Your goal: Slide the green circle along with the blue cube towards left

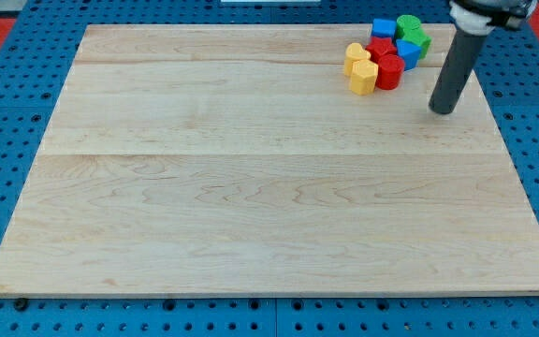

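The blocks sit in a tight cluster near the view's top right of the wooden board [251,187]. The green circle [408,25] is at the cluster's top, with a second green block [420,41] just below and to its right. The blue cube [384,28] lies to the left of the green circle. Another blue block [407,52] sits lower in the cluster. My tip [443,109] is down on the board, to the right of and below the cluster, apart from every block.
Two red blocks [380,51] [390,72] and two yellow blocks [356,54] [364,77] make up the cluster's left and lower side. A blue pegboard [7,140] surrounds the board on all sides.
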Tool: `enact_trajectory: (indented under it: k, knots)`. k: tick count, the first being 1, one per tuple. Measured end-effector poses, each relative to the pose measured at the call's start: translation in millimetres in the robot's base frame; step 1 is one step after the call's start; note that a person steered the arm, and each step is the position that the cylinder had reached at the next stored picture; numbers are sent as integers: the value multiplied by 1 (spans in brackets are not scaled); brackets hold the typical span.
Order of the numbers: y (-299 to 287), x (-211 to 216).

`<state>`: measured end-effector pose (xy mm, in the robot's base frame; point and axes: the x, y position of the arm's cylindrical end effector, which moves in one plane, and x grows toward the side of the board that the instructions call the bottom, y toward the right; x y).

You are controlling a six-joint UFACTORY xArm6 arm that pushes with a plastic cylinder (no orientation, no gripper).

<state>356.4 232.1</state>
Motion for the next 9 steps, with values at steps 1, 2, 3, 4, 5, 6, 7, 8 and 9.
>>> enact_trajectory:
  k: [1,2,3,4,5,6,7,8,9]
  knots:
    - [19,-57]
    - [21,-102]
    - [24,-141]
    - [17,-165]
    - [-28,-164]
    - [-56,-162]
    - [-56,-157]
    - [-56,-145]
    - [-68,-137]
